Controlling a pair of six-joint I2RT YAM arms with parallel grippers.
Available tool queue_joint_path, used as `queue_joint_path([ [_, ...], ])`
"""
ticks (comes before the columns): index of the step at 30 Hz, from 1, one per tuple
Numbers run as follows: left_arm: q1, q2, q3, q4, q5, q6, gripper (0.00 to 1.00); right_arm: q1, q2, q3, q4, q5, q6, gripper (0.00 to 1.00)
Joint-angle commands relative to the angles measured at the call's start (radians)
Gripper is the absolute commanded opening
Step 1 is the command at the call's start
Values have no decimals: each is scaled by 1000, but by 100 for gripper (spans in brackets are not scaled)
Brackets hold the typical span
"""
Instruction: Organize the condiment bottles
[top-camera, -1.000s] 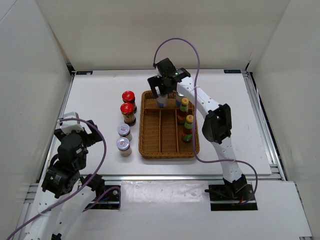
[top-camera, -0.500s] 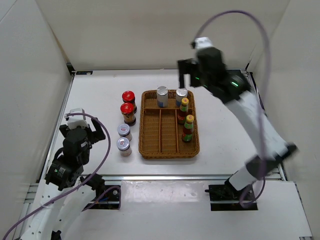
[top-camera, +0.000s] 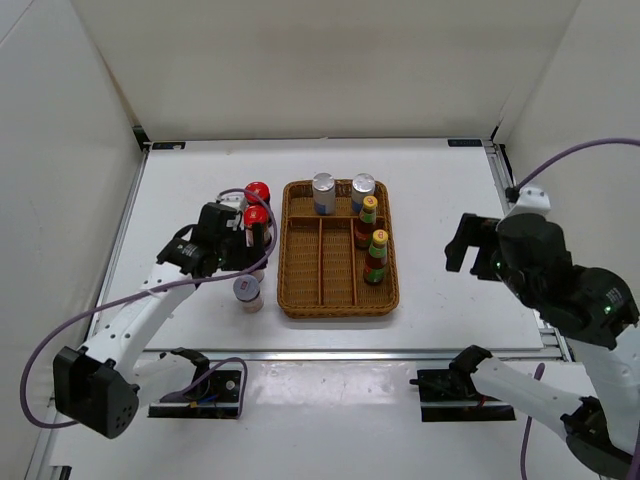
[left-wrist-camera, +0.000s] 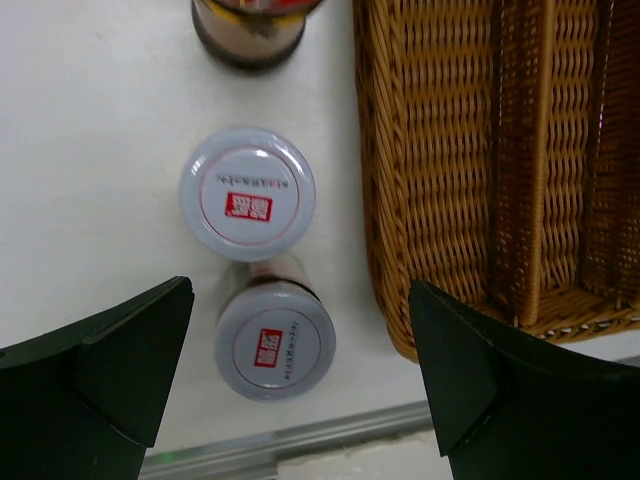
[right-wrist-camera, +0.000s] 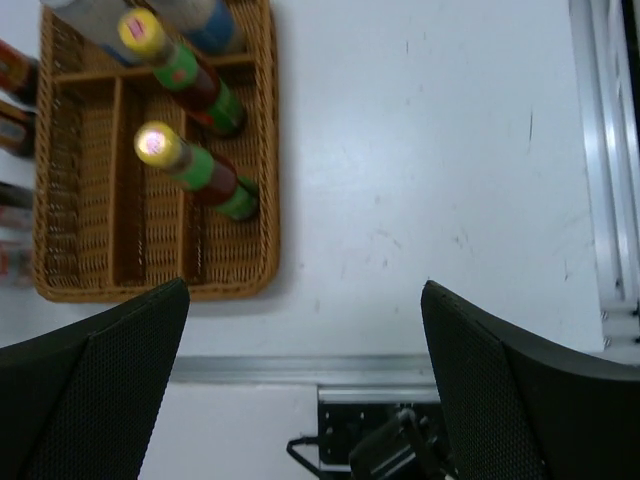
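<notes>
Wicker tray (top-camera: 340, 308): whole only from overhead; right of the left jaws.
Right gripper (right-wrist-camera: 305, 380): jaws spread wide, empty.
Left gripper (left-wrist-camera: 300, 370): jaws wide apart, gripping nothing.
Silver-lidded jars (left-wrist-camera: 275, 347): wrist view shows both, one between left jaws, one just ahead; overhead, the arm hides one.

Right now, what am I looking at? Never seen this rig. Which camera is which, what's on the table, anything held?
Two robot arms sit at the near edge of a table. One picture looks down from above; the other two come from a camera on each wrist. In the wicker tray stand two white bottles and two sauce bottles. Left of it stand two red-lidded jars and two silver-lidded jars. The left pincer hovers open above the silver-lidded jars; the right pincer is open over bare table right of the tray. Neither holds anything.
</notes>
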Motion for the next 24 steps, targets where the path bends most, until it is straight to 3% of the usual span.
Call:
queue_joint_path([
  [1,-8,-28,-13,-21,92,-80,100,-2,-86,-76,-229,-16,152,100],
  [8,-8,9,-49,-21,55,-109,100,-2,-192,-214,-209,-15,169,100],
  [21,-43,47,-86,-94,-12,-246,100,-2,-71,-326,-74,-7,162,100],
  [24,-43,75,-86,-105,-23,-246,95,-2,-80,-335,-65,2,162,100],
])
